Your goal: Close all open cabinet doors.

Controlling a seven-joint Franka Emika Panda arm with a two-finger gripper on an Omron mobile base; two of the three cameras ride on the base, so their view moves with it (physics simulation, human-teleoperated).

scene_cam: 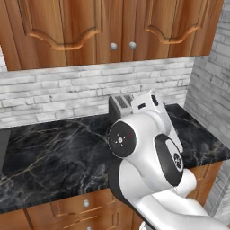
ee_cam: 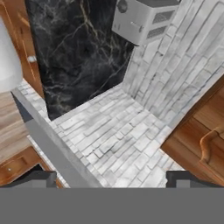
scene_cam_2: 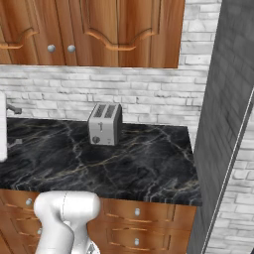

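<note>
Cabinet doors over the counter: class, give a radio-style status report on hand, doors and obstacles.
Hand open, holding nothing. Cabinet doors above counter look shut, knobs side by side. Toaster on counter below, clear of doors.

No readable text, label, brand, number or sign anywhere. Small marks on the arm's dark joint caps (scene_cam: 122, 139) too blurred to read; toaster (scene_cam_2: 104, 124) front bare of lettering.

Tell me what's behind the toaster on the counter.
Behind the toaster runs the whitewashed brick backsplash, with the wooden cabinet doors above it. The strip of wall and black marble counter directly behind the toaster's body is covered.
</note>
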